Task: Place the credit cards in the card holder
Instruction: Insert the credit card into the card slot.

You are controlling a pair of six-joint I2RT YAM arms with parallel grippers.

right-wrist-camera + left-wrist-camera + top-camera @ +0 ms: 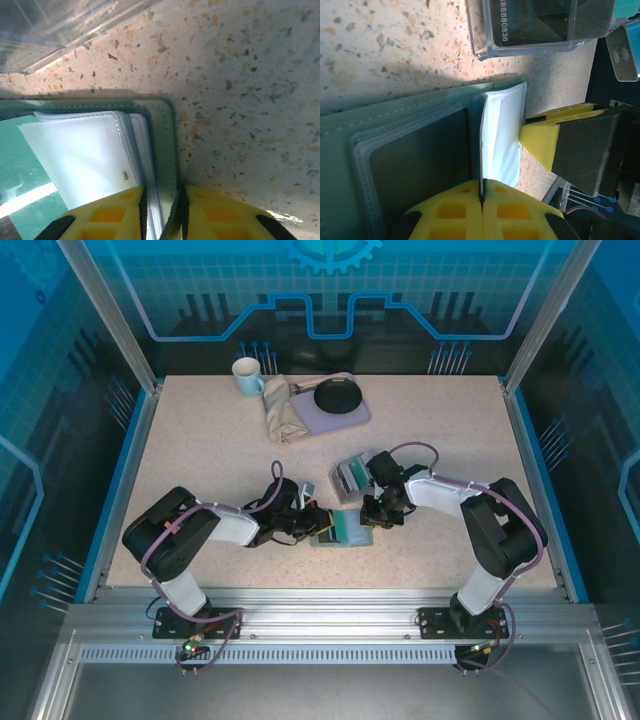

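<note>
The card holder lies open on the table between both arms. The left end effector is closed on one of its clear sleeves; the right end effector is part open around its cover edge. Just behind stands a clear box containing credit cards. A mug, a cloth and a dark pan sit close together at the far side.

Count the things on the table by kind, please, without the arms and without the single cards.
Mug: 1
Beige cloth: 1
Lilac tray: 1
Black dish: 1
Clear box: 1
Card holder: 1
Total: 6
</note>
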